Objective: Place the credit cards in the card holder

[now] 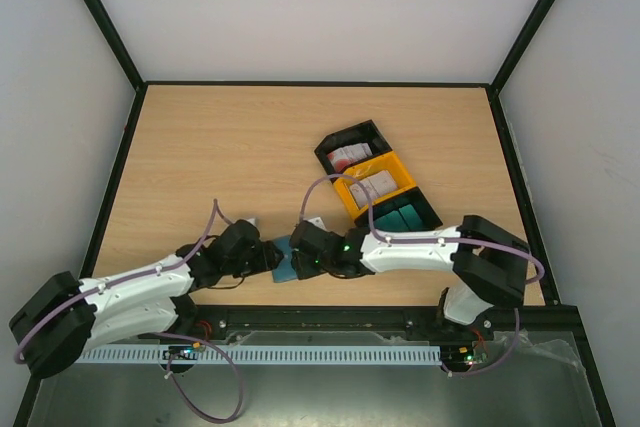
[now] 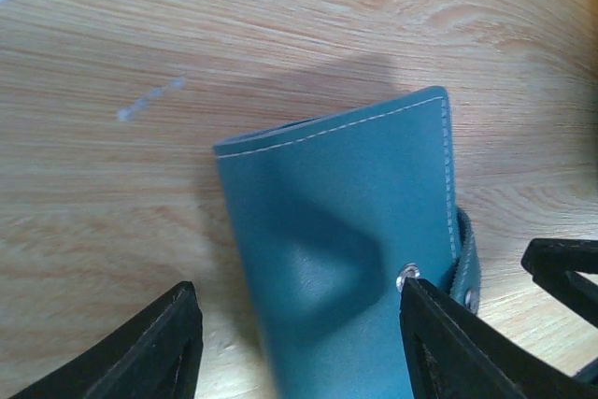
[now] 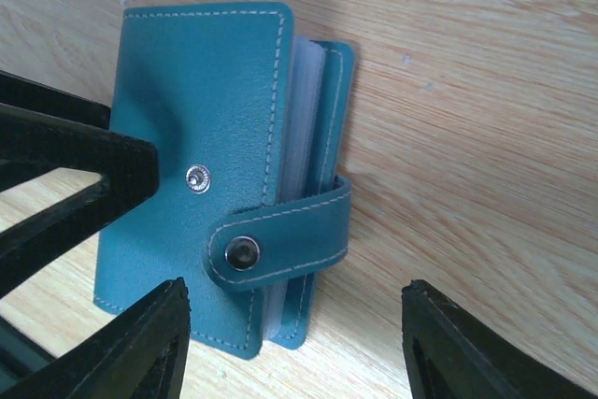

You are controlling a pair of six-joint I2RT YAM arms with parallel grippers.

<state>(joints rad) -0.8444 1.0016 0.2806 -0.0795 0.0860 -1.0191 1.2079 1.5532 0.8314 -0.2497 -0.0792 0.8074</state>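
Observation:
The card holder (image 1: 283, 267) is a teal-blue wallet lying folded on the wooden table between my two grippers. In the right wrist view the card holder (image 3: 215, 137) shows its strap lying across the cover, with the strap's snap off the metal stud. My left gripper (image 2: 299, 348) is open over the card holder (image 2: 336, 221); its right finger (image 2: 448, 343) lies over the cover by the stud, and its left finger is off the wallet. My right gripper (image 3: 294, 348) is open, with the wallet's lower corner between its fingers. White and red credit cards (image 1: 350, 156) lie in the black bin, more in the yellow bin (image 1: 371, 187).
A three-bin tray stands right of centre: black bin (image 1: 330, 143), yellow bin (image 1: 398, 169), black bin (image 1: 404, 217) with teal card holders nearest the right arm. A black frame rims the table. Left gripper (image 1: 270, 255) and right gripper (image 1: 300, 253) nearly touch, the left one's finger (image 3: 75, 184) showing beside the wallet.

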